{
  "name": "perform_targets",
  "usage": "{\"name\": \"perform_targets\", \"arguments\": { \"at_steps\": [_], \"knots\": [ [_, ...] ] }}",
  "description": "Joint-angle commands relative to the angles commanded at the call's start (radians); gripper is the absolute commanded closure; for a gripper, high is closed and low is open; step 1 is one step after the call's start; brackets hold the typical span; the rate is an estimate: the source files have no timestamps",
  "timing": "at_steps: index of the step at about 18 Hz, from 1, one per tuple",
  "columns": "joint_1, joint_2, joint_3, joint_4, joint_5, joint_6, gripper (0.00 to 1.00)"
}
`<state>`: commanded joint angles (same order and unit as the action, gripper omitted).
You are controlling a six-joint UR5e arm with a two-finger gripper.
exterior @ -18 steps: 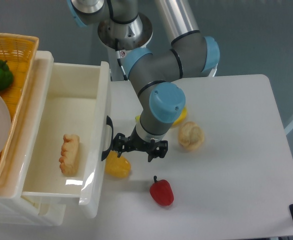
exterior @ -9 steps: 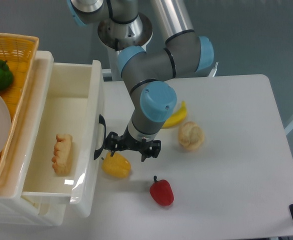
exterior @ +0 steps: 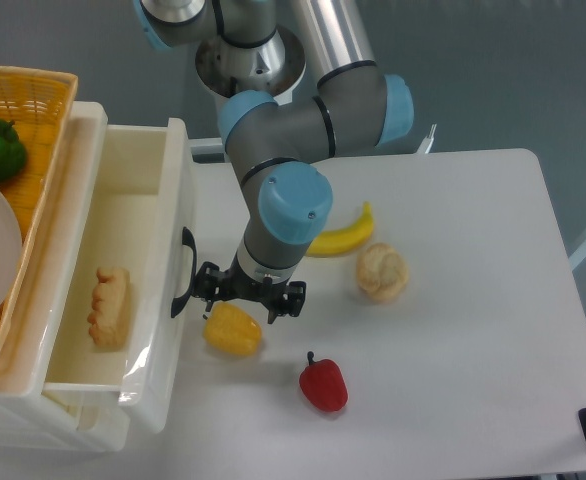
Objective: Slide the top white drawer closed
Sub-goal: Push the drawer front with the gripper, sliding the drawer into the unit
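The gripper (exterior: 250,297) sits beside the top white drawer (exterior: 123,290) and its black handle (exterior: 182,272); the fingers are visible below the wrist, spread wide open.

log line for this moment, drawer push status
phase: pushing | gripper: against black handle | top white drawer: partly open, sliding in | inside: pastry

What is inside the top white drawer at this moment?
Inside the top white drawer, one pale ridged pastry lies on the floor near the front. The rest of the visible floor is bare; the part under the cabinet top and yellow basket is hidden.
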<state>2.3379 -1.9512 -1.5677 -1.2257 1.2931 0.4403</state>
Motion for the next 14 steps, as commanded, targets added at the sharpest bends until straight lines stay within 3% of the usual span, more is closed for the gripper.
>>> {"name": "perform_targets", "arguments": {
  "at_steps": [14],
  "knots": [
    [-0.055,-0.006,0.002,0.003,0.002,0.000,0.00]
  ]
}}
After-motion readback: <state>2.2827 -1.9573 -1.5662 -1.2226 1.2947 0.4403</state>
